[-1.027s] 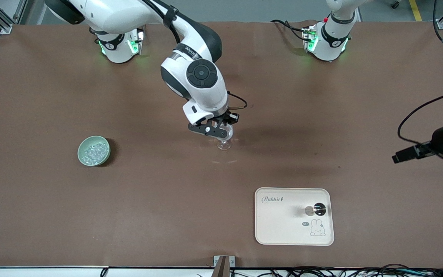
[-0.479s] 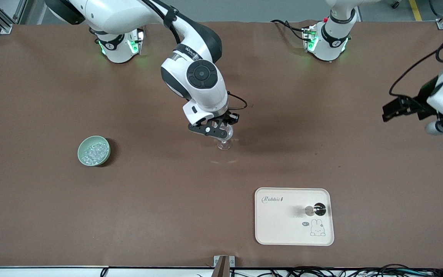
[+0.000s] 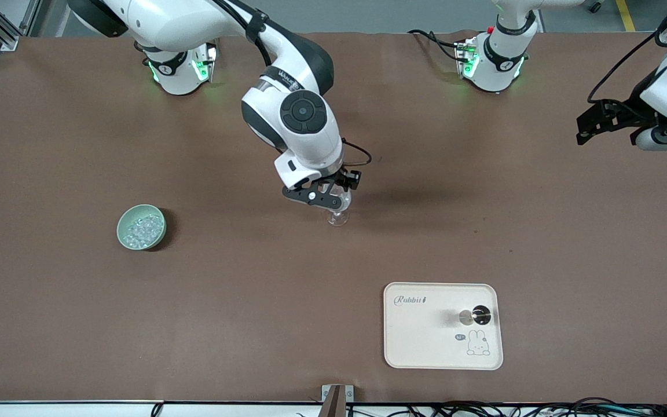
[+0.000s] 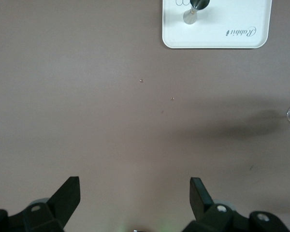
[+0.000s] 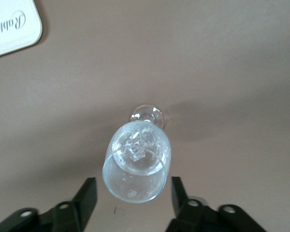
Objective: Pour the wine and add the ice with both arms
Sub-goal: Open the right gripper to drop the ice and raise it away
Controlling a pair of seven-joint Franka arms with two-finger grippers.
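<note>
Surrounding the clear stemmed wine glass (image 3: 338,213) at table centre is bare brown tabletop (image 3: 252,301). Clear ice chunks (image 5: 139,143) sit in its bowl; more ice (image 3: 140,229) fills the pale green bowl (image 3: 126,218) toward the right arm's end. The right gripper (image 5: 130,193) straddles the glass, fingers spread, not touching. The left gripper (image 4: 135,193), spread wide, hangs above its table edge. The cream rabbit-print tray (image 3: 426,347) carries a metal stopper (image 3: 476,316).

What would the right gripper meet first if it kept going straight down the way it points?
The right gripper points down with open fingers either side of the clear stemmed glass. Going straight on, it would likely meet that glass's rim or bowl first, then the brown table; depth is unclear.
</note>
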